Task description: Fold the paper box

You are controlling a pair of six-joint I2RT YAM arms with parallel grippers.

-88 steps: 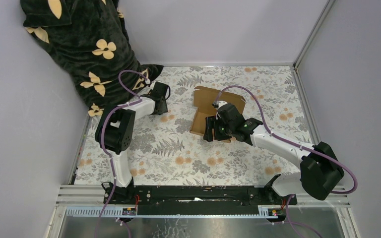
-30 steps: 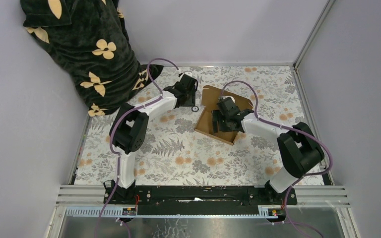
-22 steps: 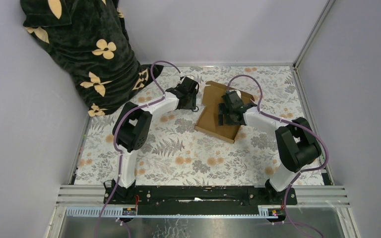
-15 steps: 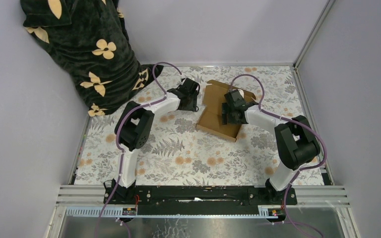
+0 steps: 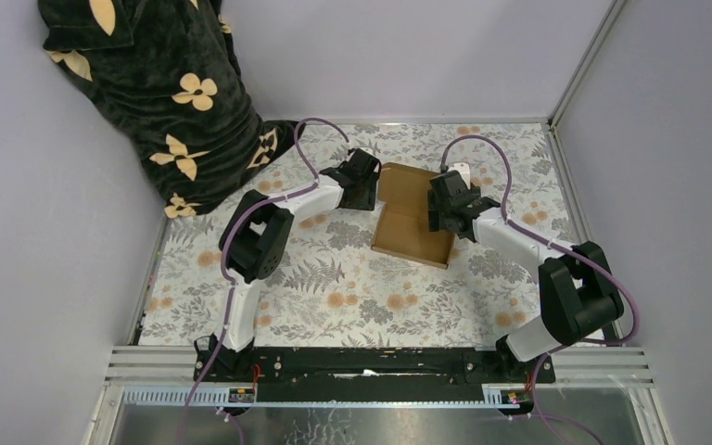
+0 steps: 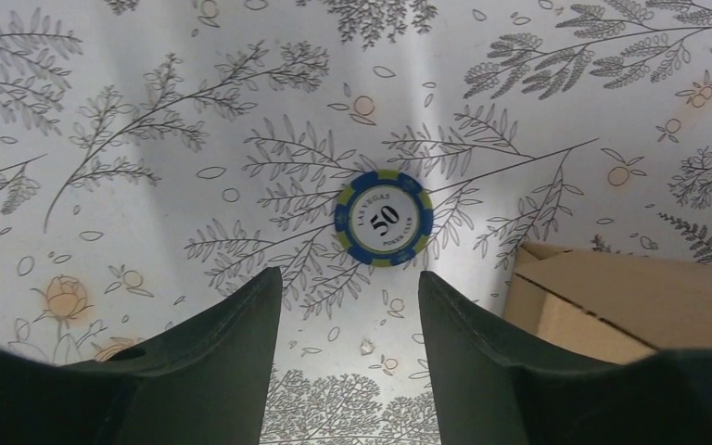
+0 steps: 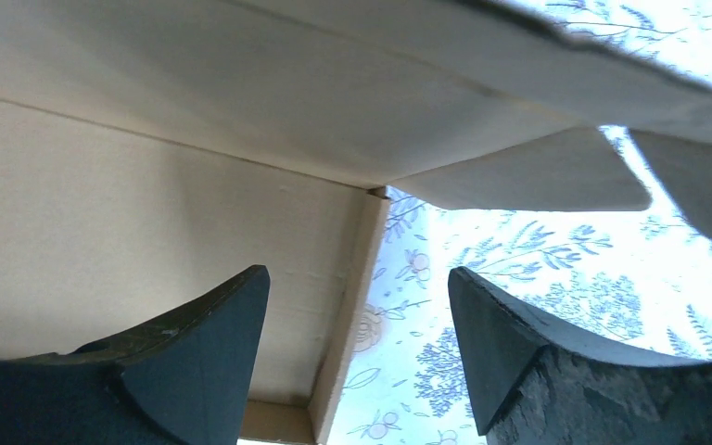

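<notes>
The paper box (image 5: 415,236) is a shallow brown cardboard mailer lying mid-table, its lid panel (image 5: 406,184) raised at the far end. My left gripper (image 5: 363,188) hovers open just off the box's far left corner; in the left wrist view that corner (image 6: 630,301) shows to the right of the open gripper (image 6: 348,278), which holds nothing. My right gripper (image 5: 447,206) is at the box's right side. In the right wrist view it (image 7: 358,276) stands open astride the right side wall (image 7: 363,250), with the box floor (image 7: 130,204) on the left and the lid (image 7: 334,83) slanting overhead.
A blue and yellow poker chip (image 6: 384,218) marked 50 lies on the floral tablecloth just beyond my left fingertips. A dark cloth with yellow flowers (image 5: 167,93) fills the back left corner. Grey walls (image 5: 649,139) enclose the table, and a metal rail (image 5: 380,362) crosses the near edge.
The left gripper has moved right, up to the box's far left corner. The right gripper has shifted to the box's right side, and the box now lies squarer to the table.
</notes>
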